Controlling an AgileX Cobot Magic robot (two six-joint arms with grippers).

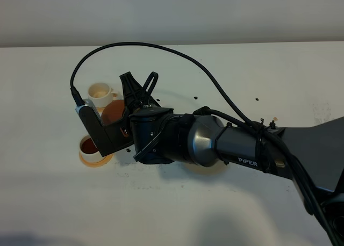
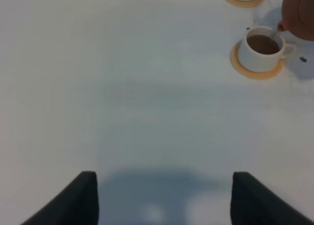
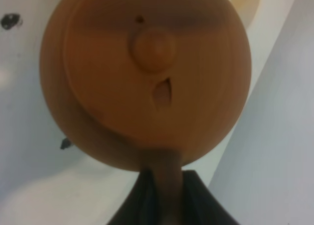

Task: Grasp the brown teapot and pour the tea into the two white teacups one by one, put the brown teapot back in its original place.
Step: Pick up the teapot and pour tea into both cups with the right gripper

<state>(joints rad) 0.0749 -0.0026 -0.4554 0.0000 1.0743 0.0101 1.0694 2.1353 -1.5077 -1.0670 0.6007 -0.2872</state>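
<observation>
The brown teapot [image 3: 147, 82] fills the right wrist view, seen from its lid side, with my right gripper [image 3: 164, 178] shut on its loop handle. In the exterior view the teapot [image 1: 112, 113] hangs tilted between the two white teacups. The near cup [image 1: 88, 146] holds brown tea and stands on an orange-tan coaster [image 1: 99, 161]. The far cup [image 1: 99, 91] looks empty. From the left wrist, the teapot's spout [image 2: 280, 26] sits just over the rim of the tea-filled cup [image 2: 262, 50]. My left gripper [image 2: 164, 200] is open above bare table. The original place is hidden.
The right arm [image 1: 215, 141] stretches from the right edge across the table's middle, its cable [image 1: 161, 47] looping above. Small dark specks [image 1: 257, 100] dot the white tabletop. The second cup's coaster [image 2: 244, 0] shows at the left wrist picture's edge.
</observation>
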